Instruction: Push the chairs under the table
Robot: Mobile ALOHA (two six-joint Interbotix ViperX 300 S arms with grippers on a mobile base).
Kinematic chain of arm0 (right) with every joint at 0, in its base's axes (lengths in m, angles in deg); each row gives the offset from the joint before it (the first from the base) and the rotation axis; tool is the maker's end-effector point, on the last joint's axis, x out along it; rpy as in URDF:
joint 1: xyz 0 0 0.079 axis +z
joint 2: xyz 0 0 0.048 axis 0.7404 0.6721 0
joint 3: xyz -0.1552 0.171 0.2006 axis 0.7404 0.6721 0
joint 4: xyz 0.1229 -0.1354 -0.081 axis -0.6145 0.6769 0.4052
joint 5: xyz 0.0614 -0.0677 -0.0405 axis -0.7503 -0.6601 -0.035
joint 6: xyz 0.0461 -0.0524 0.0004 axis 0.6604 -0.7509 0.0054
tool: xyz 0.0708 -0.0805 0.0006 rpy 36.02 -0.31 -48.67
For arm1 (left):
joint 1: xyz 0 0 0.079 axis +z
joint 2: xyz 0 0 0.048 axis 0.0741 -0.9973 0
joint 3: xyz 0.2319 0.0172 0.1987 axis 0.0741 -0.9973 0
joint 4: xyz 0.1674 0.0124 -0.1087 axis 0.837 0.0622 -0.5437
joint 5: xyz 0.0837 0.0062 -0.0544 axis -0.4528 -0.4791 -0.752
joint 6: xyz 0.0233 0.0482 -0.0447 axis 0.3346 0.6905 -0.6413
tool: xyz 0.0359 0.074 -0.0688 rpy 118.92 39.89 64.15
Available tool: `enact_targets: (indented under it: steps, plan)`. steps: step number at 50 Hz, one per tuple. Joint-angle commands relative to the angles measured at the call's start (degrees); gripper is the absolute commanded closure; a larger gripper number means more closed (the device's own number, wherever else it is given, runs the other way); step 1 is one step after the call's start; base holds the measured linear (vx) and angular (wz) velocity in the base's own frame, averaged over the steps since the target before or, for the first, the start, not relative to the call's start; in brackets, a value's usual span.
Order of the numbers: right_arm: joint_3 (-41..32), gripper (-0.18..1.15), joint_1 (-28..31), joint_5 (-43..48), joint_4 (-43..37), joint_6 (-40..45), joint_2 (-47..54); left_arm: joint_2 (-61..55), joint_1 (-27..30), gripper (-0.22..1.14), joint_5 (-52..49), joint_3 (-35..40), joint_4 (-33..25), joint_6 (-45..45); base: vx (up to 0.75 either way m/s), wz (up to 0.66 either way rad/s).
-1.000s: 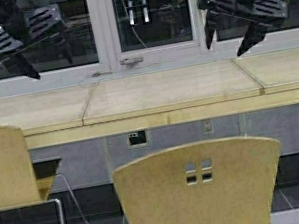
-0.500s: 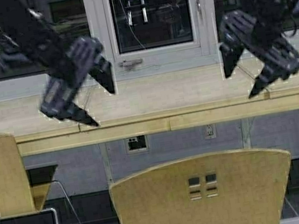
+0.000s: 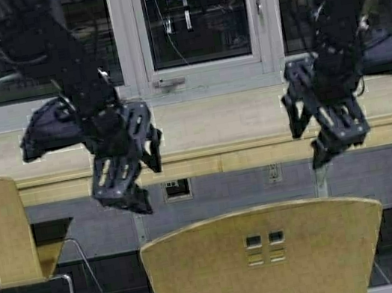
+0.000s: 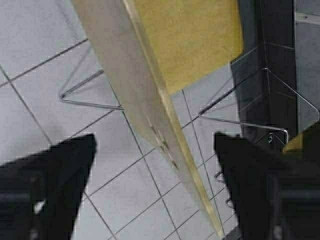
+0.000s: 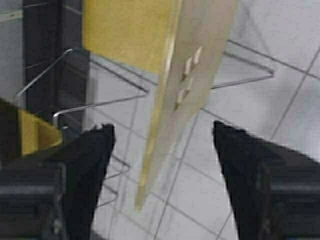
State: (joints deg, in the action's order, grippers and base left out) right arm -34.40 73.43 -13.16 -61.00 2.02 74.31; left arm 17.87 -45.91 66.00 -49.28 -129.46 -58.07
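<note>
- High view: the middle chair (image 3: 266, 263) stands at six o'clock with its back toward the robot, well short of the tabletop (image 3: 223, 130) that runs across the scene under the window. A second chair (image 3: 2, 230) sits at nine o'clock, its seat partly under the tabletop edge. The left claw (image 3: 137, 176) and right claw (image 3: 326, 131) both hang spread, tips down, above the chair back and not touching it. The risk as I judge it: if the two claws come down unevenly, one will meet the back first and twist the chair, so it slews sideways instead of sliding straight in.
- Left wrist view: the chair's back edge runs between the spread fingers (image 4: 55, 170), with the tiled floor (image 4: 30, 75) and thin metal legs (image 4: 85, 95) below. A push set too high on the back could tip the chair forward on those legs.
- Right wrist view: the back with its small cut-outs (image 5: 187, 75) lies between the open fingers (image 5: 87, 160). A fingertip could catch in a cut-out and drag the chair.
</note>
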Motion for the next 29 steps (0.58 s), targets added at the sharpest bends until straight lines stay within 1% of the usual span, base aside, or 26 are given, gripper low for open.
enact_targets:
  steps: [1,9,19,29]
  plan:
    - [-1.1,0.04,0.1,2.5,-0.1,0.0,1.3,-1.7,-0.2,-0.10,0.2,2.5,0.2,-0.3,0.01,0.00]
    - [-3.0,0.04,0.1,3.3,0.2,0.0,4.9,-6.4,-0.2,-0.10,-0.4,5.1,0.2,-0.5,0.02,0.00]
    - [-7.4,0.04,-0.1,3.7,-0.1,0.7,10.5,-10.6,-0.2,-0.10,-0.4,8.0,0.2,-0.9,0.00,0.00]
    - [-11.6,0.04,-2.4,2.7,0.2,1.3,17.3,-15.2,0.4,-0.10,-0.8,11.7,0.2,-1.3,0.00,0.00]
